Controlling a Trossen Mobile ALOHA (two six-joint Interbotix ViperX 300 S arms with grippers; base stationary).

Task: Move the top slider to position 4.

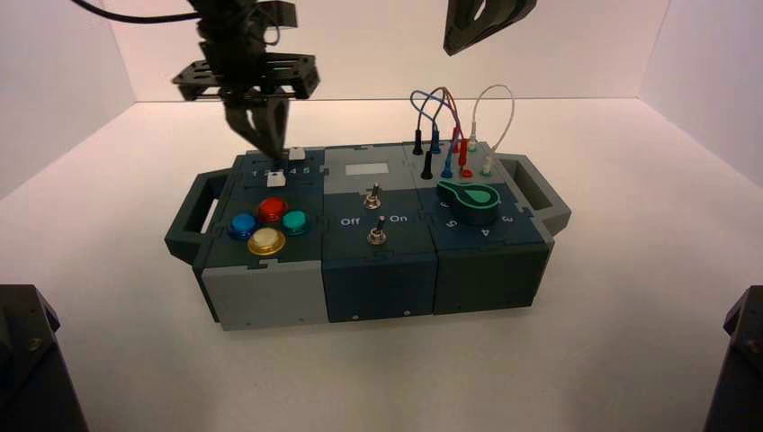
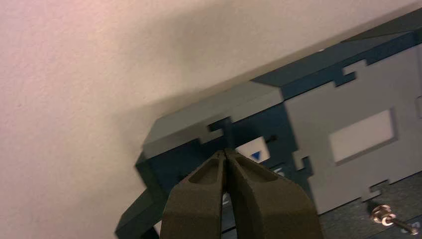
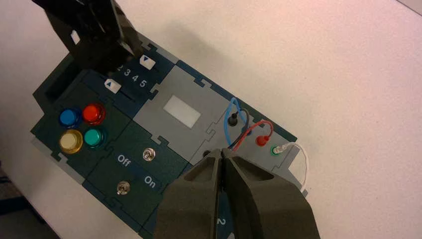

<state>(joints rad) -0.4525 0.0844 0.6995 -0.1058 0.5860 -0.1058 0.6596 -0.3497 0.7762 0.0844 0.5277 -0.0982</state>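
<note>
The top slider [image 1: 296, 154] is a small white knob on the dark blue panel at the box's back left. It also shows in the right wrist view [image 3: 147, 61] and in the left wrist view [image 2: 253, 152], with a blue triangle on it. It stands towards the 4 and 5 end of the white numeral row. The printed 4 [image 3: 135, 77] lies between the two slider tracks. My left gripper [image 1: 272, 157] is shut, and its tips [image 2: 226, 152] point down right beside the top slider's knob. My right gripper [image 3: 222, 152] is shut and held high over the box's wired end.
The matching lower slider [image 3: 112, 85] sits near the row's middle. Blue, red, yellow and green buttons [image 1: 268, 225] lie in front of the sliders. Two silver toggles [image 1: 375, 216] stand at the middle, with a green dial [image 1: 470, 200] and looped wires [image 1: 450, 126] on the right.
</note>
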